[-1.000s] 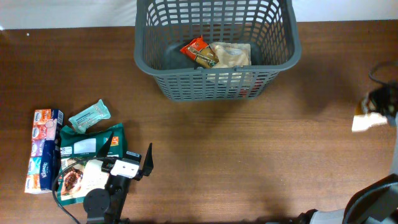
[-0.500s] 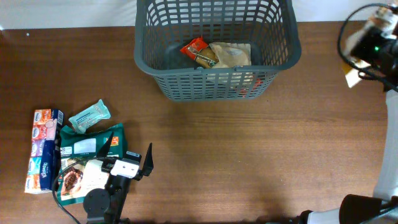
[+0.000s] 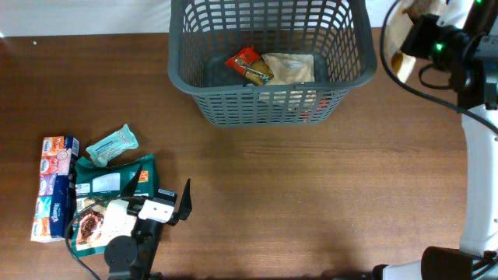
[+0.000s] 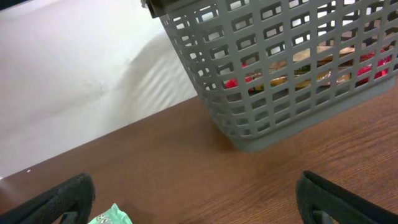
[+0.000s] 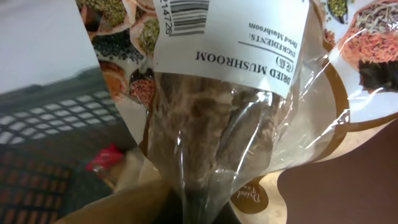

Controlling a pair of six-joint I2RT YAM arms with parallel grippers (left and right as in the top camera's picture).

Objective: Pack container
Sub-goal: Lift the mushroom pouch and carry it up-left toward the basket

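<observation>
Gaping wide, the left gripper (image 3: 160, 187) hangs near the front packets (image 3: 101, 183). Farther back, the grey basket (image 3: 268, 105) holds a red packet (image 3: 244, 61) and a beige pouch (image 3: 292, 68); right of it, the right gripper (image 3: 418, 35) pinches a dried-mushroom bag (image 5: 211, 143).

A counter (image 3: 311, 194) of dark brown wood grain fills nearly the whole overhead view. Beyond the counter's far edge runs a plain white surface (image 3: 78, 15), wall or backdrop, hard to tell which. Faint striped shadows cross it above the counter; the light is soft and even.
</observation>
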